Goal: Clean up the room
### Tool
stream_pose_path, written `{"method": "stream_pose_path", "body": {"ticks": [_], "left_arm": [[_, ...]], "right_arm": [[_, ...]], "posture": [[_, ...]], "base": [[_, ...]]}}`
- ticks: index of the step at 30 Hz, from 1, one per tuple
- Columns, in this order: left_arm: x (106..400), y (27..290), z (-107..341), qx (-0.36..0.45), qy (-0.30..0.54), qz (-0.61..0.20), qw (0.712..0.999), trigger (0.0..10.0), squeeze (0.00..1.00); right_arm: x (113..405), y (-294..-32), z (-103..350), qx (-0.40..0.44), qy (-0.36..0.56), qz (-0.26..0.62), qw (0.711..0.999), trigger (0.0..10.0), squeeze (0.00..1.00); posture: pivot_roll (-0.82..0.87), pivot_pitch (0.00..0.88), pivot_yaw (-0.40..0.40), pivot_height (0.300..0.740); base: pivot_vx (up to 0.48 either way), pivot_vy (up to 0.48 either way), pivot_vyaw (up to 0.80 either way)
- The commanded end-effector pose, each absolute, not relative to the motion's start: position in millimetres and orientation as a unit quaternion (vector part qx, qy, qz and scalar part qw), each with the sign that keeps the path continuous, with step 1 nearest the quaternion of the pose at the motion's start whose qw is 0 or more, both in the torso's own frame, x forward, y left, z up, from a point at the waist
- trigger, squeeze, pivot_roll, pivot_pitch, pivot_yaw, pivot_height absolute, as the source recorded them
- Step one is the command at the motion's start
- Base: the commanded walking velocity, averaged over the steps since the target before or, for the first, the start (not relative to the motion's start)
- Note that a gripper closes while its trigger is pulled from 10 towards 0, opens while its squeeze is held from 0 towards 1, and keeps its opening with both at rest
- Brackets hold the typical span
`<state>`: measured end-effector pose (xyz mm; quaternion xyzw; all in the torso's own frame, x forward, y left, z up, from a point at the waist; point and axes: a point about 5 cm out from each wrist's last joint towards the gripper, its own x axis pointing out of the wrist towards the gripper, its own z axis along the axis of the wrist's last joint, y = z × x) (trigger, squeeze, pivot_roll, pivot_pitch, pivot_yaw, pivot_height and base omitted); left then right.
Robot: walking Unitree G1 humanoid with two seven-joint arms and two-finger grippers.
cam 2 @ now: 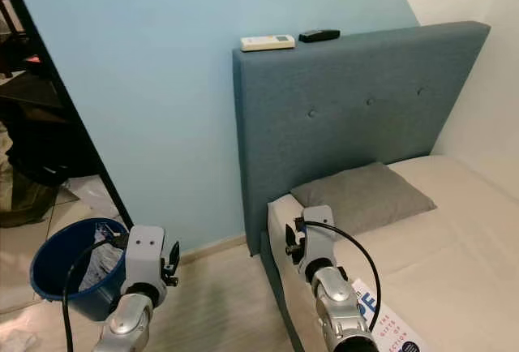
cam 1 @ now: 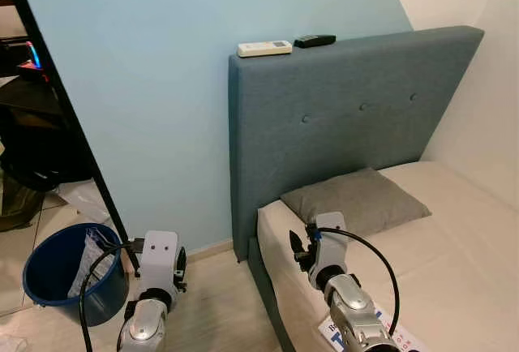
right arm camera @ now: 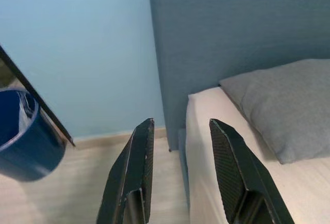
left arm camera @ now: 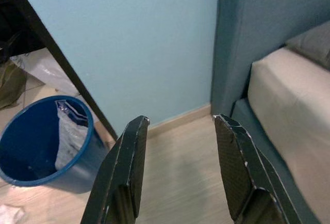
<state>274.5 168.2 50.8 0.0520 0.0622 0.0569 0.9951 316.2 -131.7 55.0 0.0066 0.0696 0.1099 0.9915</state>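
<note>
A blue bin (cam 1: 47, 264) with a crumpled plastic wrapper (left arm camera: 69, 131) inside stands on the wood floor at the left, by the wall. My left gripper (left arm camera: 180, 122) hangs open and empty above the floor between the bin and the bed (cam 1: 462, 238). My right gripper (right arm camera: 180, 124) is open and empty too, over the bed's near corner. A white book with blue lettering (cam 2: 383, 319) lies on the mattress under my right arm (cam 1: 345, 295). On top of the blue-grey headboard (cam 1: 349, 117) rest a white remote (cam 1: 264, 48) and a black remote (cam 1: 315, 40).
A grey pillow (cam 1: 357, 199) lies against the headboard. A black shelf post (cam 1: 65, 109) slants down at the left, with dark clutter and a white bag (cam 1: 81, 198) behind it. A scrap of white paper (left arm camera: 10, 214) lies on the floor near the bin.
</note>
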Motion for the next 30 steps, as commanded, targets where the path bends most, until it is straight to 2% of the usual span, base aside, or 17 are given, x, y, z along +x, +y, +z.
{"method": "stream_pose_path", "body": {"ticks": [1, 30], "left_arm": [[274.2, 170.0, 48.9, 0.060, 0.069, 0.058, 0.994, 10.0, 0.00], [275.3, 174.3, 50.0, 0.072, 0.063, 0.074, 0.993, 10.0, 0.00]], "right_arm": [[311.2, -136.0, 48.2, 0.008, 0.082, 0.101, 0.991, 10.0, 0.00], [310.5, -137.9, 45.1, 0.015, 0.094, 0.088, 0.992, 10.0, 0.00]], "posture": [[-0.01, 0.085, -0.015, 0.740], [-0.01, 0.091, -0.009, 0.740]], "base": [[0.000, 0.000, -0.80], [0.000, 0.000, -0.80]]}}
